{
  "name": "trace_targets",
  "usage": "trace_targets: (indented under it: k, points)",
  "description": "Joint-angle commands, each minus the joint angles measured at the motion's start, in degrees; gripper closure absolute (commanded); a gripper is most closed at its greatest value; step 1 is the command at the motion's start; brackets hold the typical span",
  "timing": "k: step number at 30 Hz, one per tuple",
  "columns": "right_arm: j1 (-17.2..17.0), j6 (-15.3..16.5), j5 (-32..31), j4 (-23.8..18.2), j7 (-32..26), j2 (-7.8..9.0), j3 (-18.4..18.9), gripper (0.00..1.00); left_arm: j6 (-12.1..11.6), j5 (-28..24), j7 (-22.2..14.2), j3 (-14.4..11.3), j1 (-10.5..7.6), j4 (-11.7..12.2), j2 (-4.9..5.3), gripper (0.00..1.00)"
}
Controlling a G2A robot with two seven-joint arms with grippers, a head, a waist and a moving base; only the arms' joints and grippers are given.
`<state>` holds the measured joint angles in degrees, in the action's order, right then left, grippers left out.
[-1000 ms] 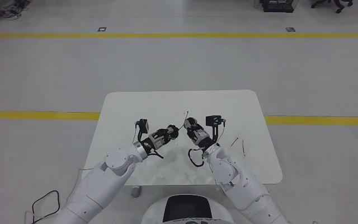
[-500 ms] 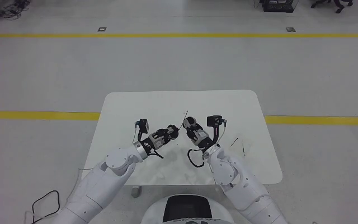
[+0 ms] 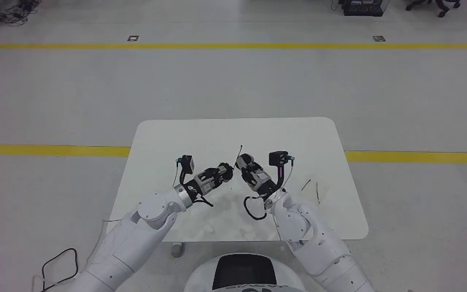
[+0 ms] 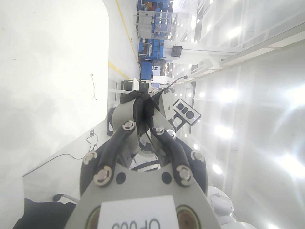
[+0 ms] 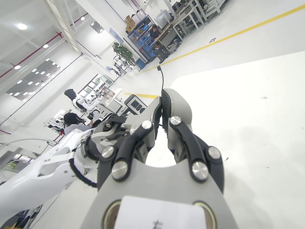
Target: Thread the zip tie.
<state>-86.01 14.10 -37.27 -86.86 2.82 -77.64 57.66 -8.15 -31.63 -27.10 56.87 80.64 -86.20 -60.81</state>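
A thin black zip tie (image 5: pixel 162 79) sticks out past the fingertips of my right gripper (image 5: pixel 162 96), which is shut on its strap; the small head is at the free end. In the top view the zip tie (image 3: pixel 239 151) rises from the right gripper (image 3: pixel 241 160) above the middle of the white table (image 3: pixel 182 139). My left gripper (image 3: pixel 228 171) is tip to tip with it, just beside. In the left wrist view the left gripper (image 4: pixel 142 97) has its dark pads pressed together; I cannot tell whether anything is between them.
Two spare zip ties (image 3: pixel 311 187) lie on the table to the right of the arms, and one spare tie (image 4: pixel 94 87) shows in the left wrist view. The table's rounded far edge (image 3: pixel 233 119) is well behind the grippers.
The right gripper has shifted slightly left, closer to the left gripper, with the zip tie still in it. The left arm has hardly moved.
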Motion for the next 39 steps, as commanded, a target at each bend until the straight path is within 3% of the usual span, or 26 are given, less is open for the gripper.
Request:
trace_targets:
  k: [1,28,29,30,31,39]
  points:
    - [0.0,0.0,0.0,0.1,-0.2,-0.01,0.0,1.00,0.0,0.0,0.0,0.0,0.00,0.0,0.00,1.00]
    - [0.4,0.2,0.6,0.6,-2.8,-0.11,-0.2,1.00,0.0,0.0,0.0,0.0,0.00,0.0,0.00,1.00]
    - [0.4,0.2,0.7,0.6,-2.9,-0.11,-0.2,0.78,0.0,0.0,0.0,0.0,0.00,0.0,0.00,1.00]
    - [0.4,0.0,0.9,0.6,-2.8,-0.11,0.0,0.04,0.0,0.0,0.0,0.0,0.00,0.0,0.00,1.00]
    - [0.4,-0.1,0.9,0.5,-2.9,-0.11,0.1,0.00,0.0,0.0,0.0,0.0,0.00,0.0,0.00,1.00]
    - [-0.3,0.4,0.8,-1.1,-3.0,0.38,2.4,0.00,0.0,0.0,0.0,0.0,0.00,0.0,0.00,1.00]
